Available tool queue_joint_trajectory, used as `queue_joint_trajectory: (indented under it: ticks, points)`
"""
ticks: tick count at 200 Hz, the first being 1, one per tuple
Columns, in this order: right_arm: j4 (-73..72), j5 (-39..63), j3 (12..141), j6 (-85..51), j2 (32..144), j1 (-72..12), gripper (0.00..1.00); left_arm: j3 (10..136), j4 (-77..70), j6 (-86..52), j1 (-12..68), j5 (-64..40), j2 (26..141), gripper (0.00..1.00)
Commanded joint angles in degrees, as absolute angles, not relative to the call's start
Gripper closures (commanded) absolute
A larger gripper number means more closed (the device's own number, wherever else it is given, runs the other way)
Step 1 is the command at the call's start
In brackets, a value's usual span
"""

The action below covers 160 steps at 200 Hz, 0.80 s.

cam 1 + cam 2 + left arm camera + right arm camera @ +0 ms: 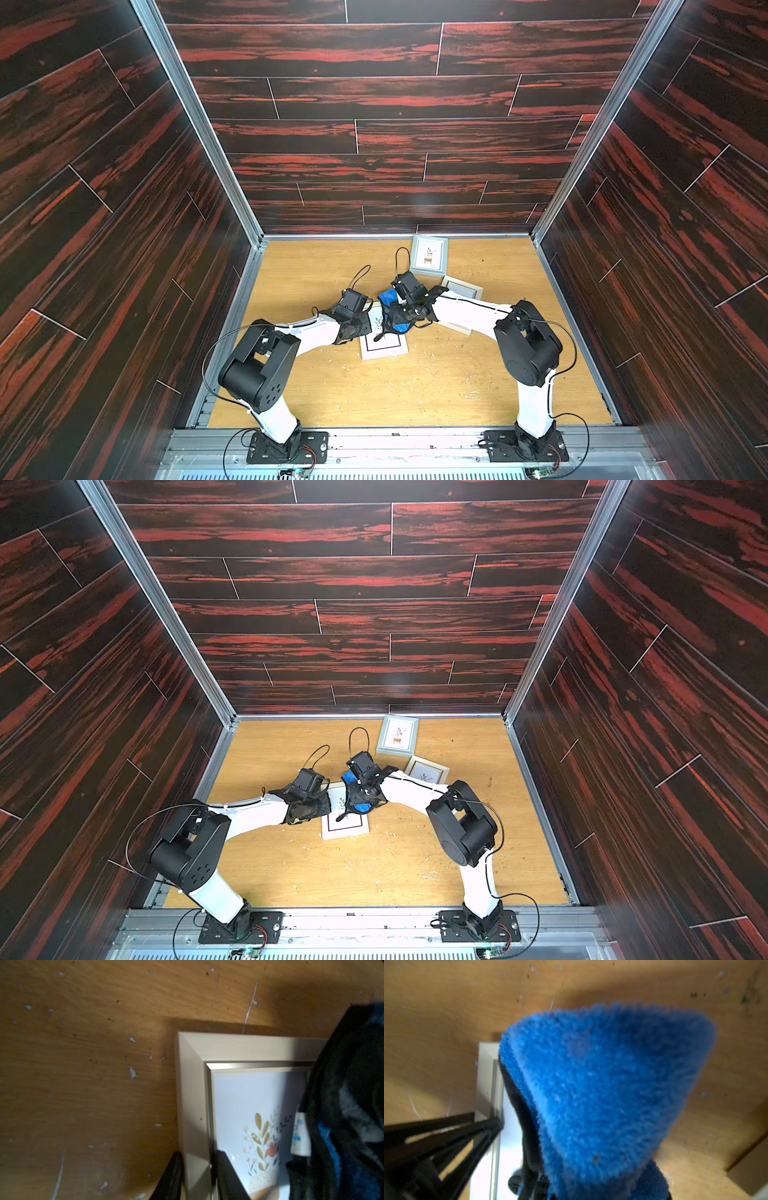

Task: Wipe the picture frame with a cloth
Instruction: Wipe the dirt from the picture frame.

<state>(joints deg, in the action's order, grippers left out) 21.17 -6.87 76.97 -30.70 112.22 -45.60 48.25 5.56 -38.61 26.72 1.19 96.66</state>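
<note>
While L gripper (199,1169) pinches the picture frame (383,348) rail, mid-picture in both top views, R gripper (401,315) clamps the cloth (602,1084) over it. A hard swipe may twist the frame loose.

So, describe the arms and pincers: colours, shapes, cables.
The left arm and right arm have white link shells, bulky black joint housings and black base plates, with thin black cables looping off them. The left pincer and right pincer are black, each with a small black camera box.
</note>
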Motion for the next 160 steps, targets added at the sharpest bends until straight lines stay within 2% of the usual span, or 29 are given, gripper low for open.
queue_joint_trajectory:
  ticks: [1, 25, 56, 88, 117, 136, 160]
  points:
    - [23.96, -4.28, 70.45, -32.9, 107.59, -48.14, 1.0, 47.55, 9.32, -40.65, 26.02, 4.68, 97.44, 0.73]
    - [21.11, -0.8, 66.63, -35.85, 104.73, -50.76, 1.0, 47.42, 8.59, -41.4, 26.02, 4.05, 98.15, 0.73]
    - [17.28, 4.43, 69.75, -39.59, 108.29, -53.28, 1.0, 45.84, 6.49, -43.24, 26.02, 3.0, 98.28, 0.73]
    - [21.87, -1.71, 70.63, -41.9, 110.07, -51.96, 1.0, 43.41, 4.22, -45.45, 26.02, 2.9, 97.57, 0.73]
    - [24.35, -8.46, 64.68, -42.46, 105.65, -47.39, 1.0, 42.71, 3.25, -46.23, 26.24, 2.8, 97.38, 0.73]
    - [23.24, -5.88, 65.45, -41.95, 105.69, -47.8, 1.0, 42.67, 3.17, -46.41, 26.37, 2.99, 97.39, 0.73]
    - [20.87, -0.45, 70.97, -42.45, 110.32, -52.38, 1.0, 42.77, 3.25, -46.69, 26.52, 3.16, 97.3, 0.73]
